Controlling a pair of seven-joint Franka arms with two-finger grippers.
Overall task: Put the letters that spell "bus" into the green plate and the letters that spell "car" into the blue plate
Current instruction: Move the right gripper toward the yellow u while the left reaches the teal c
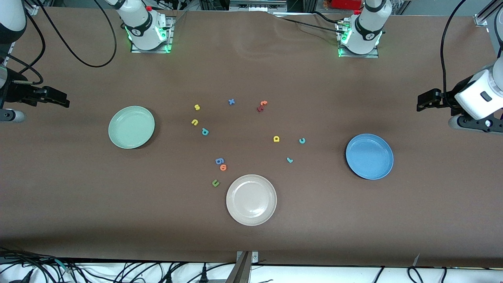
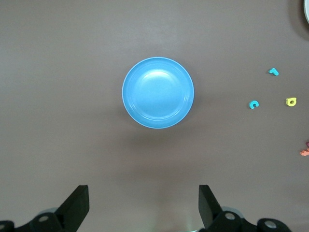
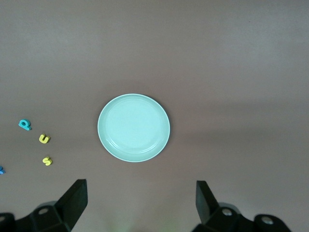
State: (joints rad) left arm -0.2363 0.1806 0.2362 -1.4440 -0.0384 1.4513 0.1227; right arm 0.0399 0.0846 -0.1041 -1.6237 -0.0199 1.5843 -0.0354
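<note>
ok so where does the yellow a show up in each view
Front view: yellow a lies mid-table, beside the teal c.
Left wrist view: yellow a at the picture's edge, again beside the teal c.
Right wrist view: not in it.
Shared landmark: the blue plate.

From my seat, the beige-white plate point(image 2: 306, 10) shows only as a sliver at the left wrist view's edge. The orange and dark-red pair point(image 2: 305, 149) is clipped there too. In the right wrist view a blue letter point(image 3: 1, 170) is cut off, so I cannot read its shape.
</note>
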